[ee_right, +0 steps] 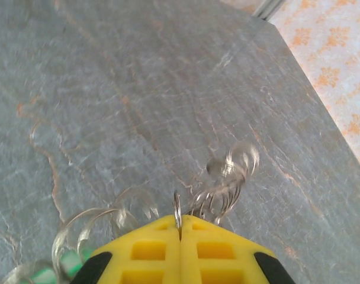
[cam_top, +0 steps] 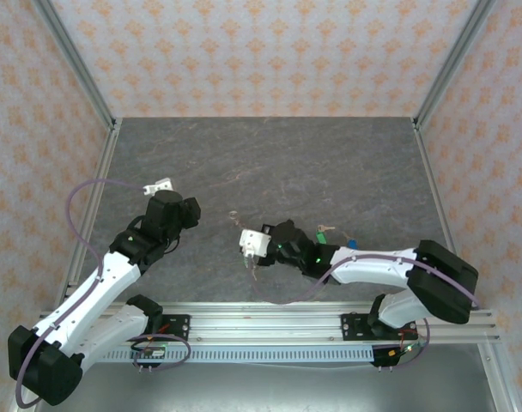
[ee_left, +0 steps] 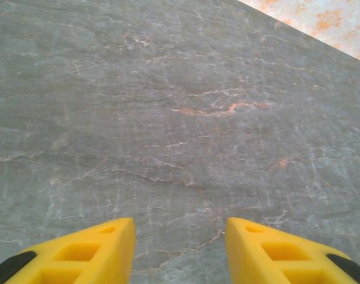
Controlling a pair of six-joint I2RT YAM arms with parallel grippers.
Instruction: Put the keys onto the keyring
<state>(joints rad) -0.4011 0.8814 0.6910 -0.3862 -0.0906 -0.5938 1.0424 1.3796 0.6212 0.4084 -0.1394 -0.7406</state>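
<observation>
Keyring (ee_right: pixel 177 208) wire stands edge-on out of your right jaws, which are pressed together on it. Its flat side runs along the seam between the yellow fingers (ee_right: pixel 147 251), and it points away from the wrist. Blurred pale loops (ee_right: pixel 232 168) sit beside it, and you cannot tell which way they lie. Seen from above, the grip is mid-desk (cam_top: pixel 330 163), toward the near edge. A green-tagged key (cam_top: pixel 323 230) and a blue-tagged key (cam_top: pixel 352 243) lie just to its right, too small to show which way they point. Your left jaws stand apart over bare desk near the left edge.
</observation>
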